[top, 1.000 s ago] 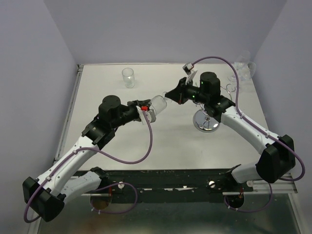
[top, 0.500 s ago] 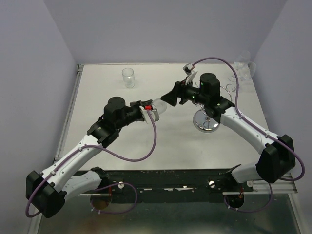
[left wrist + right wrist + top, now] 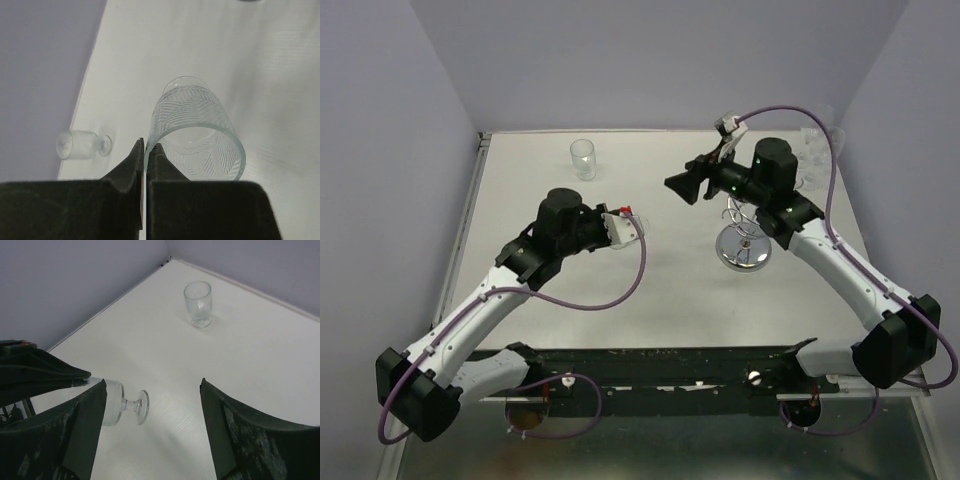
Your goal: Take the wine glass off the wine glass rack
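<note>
Pinching the rim of the glass [image 3: 195,132], left gripper [image 3: 145,150] is holding it sideways, right gripper [image 3: 682,187] is gaping wide, rack [image 3: 742,250] at its four o'clock

Bare tabletop [image 3: 680,310] lies open between the arms. An upright glass [image 3: 583,158] stands near the back edge; the wine glass rack [image 3: 742,252] occupies the right; a held wine glass [image 3: 122,407] hangs over the middle.

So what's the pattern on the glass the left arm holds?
The wine glass is clear with fine herringbone lines, best seen in the left wrist view.
</note>
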Action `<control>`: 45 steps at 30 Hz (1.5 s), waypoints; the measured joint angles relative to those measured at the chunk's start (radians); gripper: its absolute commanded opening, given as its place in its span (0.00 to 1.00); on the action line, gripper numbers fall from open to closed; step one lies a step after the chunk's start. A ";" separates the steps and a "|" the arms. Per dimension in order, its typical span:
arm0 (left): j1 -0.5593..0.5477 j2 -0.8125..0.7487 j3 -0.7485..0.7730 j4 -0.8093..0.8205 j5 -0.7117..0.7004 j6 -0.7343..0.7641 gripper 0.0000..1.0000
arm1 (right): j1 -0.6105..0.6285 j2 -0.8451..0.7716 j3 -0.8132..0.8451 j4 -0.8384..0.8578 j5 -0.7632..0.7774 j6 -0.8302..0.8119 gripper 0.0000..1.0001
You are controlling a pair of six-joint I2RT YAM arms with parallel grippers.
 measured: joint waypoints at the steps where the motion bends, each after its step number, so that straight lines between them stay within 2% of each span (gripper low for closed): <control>1: 0.010 0.013 0.014 -0.031 -0.006 -0.003 0.00 | -0.006 -0.013 0.018 -0.007 -0.007 -0.034 0.84; 8: 0.123 0.233 0.220 -0.265 -0.081 -0.077 0.00 | -0.014 -0.106 0.202 -0.192 -0.111 -0.360 0.89; 13: 0.214 0.397 0.391 -0.396 -0.114 -0.127 0.00 | -0.014 -0.196 0.214 -0.310 -0.097 -0.491 0.90; 19: 0.333 0.526 0.546 -0.455 -0.139 -0.134 0.00 | -0.014 -0.241 0.153 -0.361 -0.055 -0.518 0.91; 28: 0.507 0.941 1.130 -0.663 -0.136 -0.139 0.00 | -0.021 -0.243 0.135 -0.387 -0.048 -0.525 0.92; 32: 0.563 1.083 1.304 -0.747 -0.133 -0.153 0.00 | -0.032 -0.249 0.135 -0.387 -0.048 -0.525 0.92; 35: 0.592 1.143 1.363 -0.793 -0.134 -0.152 0.00 | -0.040 -0.258 0.127 -0.386 -0.048 -0.525 0.92; 39: 0.595 1.175 1.366 -0.820 -0.132 -0.154 0.00 | -0.052 -0.275 0.101 -0.386 -0.048 -0.525 0.93; 45: 0.603 1.257 1.406 -0.808 -0.121 -0.191 0.00 | -0.082 -0.280 0.086 -0.386 -0.051 -0.525 0.93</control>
